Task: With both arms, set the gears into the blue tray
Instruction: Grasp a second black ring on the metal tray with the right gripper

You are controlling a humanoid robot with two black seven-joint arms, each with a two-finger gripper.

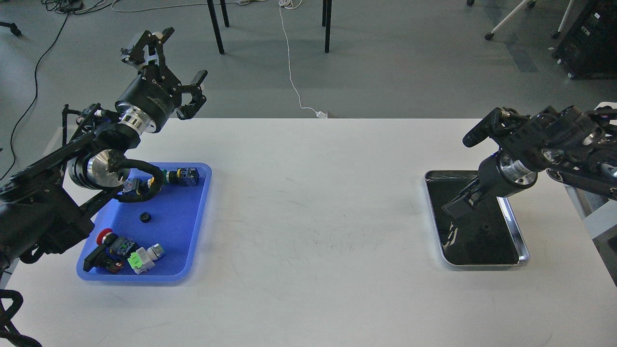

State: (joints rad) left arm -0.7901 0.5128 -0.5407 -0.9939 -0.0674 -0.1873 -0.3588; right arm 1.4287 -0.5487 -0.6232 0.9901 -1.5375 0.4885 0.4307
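Note:
The blue tray (193, 231) lies at the table's left. One small black gear (145, 217) rests on its floor near the middle. My left gripper (187, 53) is raised above the tray's far end, past the table's back edge, open with nothing between its fingers. At the right, my right gripper (457, 207) points down into the shiny steel tray (523, 255), low over its dark inside. Its fingers are dark against that dark floor, so their state cannot be told. A faint small round shape (486, 226) lies on the steel tray's floor, just right of the gripper.
Several push-button switches lie in the blue tray: a red-capped one (105, 237), a green and white one (142, 259) and a blue-bodied one (185, 176). My left arm's cable loop (144, 185) hangs over the tray's far end. Chair legs (217, 24) stand behind the table.

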